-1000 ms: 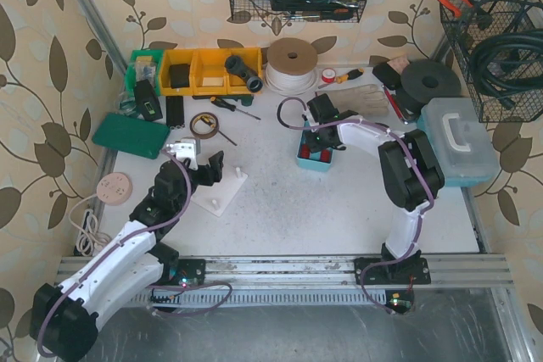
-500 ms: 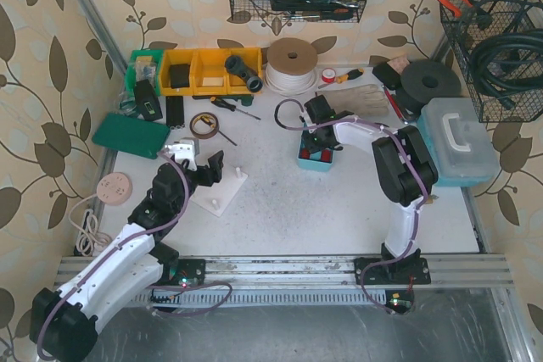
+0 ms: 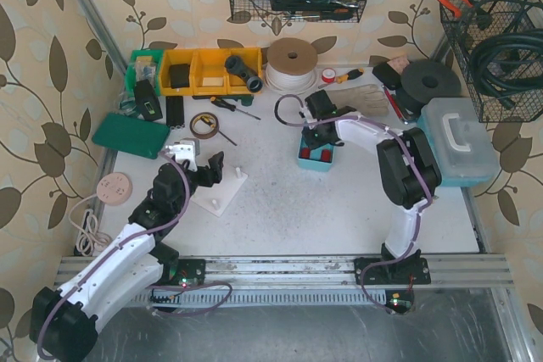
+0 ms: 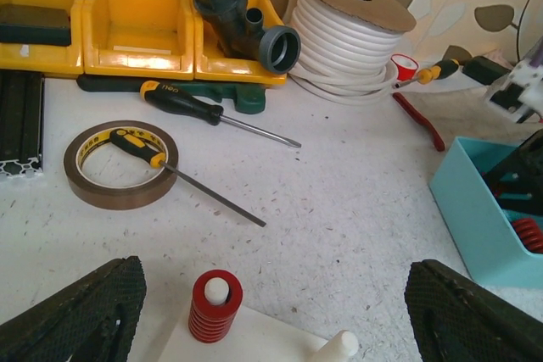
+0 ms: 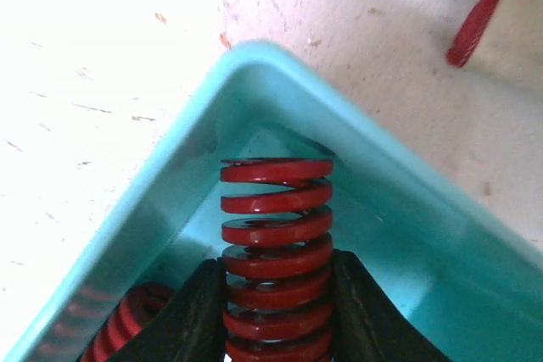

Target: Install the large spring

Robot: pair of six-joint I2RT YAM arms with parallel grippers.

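Observation:
My right gripper (image 5: 277,315) is shut on a large red spring (image 5: 277,243) and holds it inside the teal bin (image 5: 399,209). In the top view the right gripper (image 3: 321,135) sits over the teal bin (image 3: 304,161). Another red spring (image 5: 127,328) lies in the bin's corner. My left gripper (image 4: 271,311) is open over the white peg plate (image 4: 254,341). A small red spring (image 4: 215,304) sits on one white peg. A second white peg (image 4: 338,347) is bare. The plate (image 3: 222,188) lies by the left gripper (image 3: 208,169) in the top view.
A brown tape roll (image 4: 120,163), two screwdrivers (image 4: 212,114), yellow bins (image 4: 136,19), a black pipe fitting (image 4: 246,19) and a white cable spool (image 4: 352,36) lie behind the plate. A clear toolbox (image 3: 458,142) stands at the right. A green case (image 3: 131,135) lies at the left.
The right arm's elbow shifted slightly right; the right gripper stays at the teal bin. The left arm has not moved.

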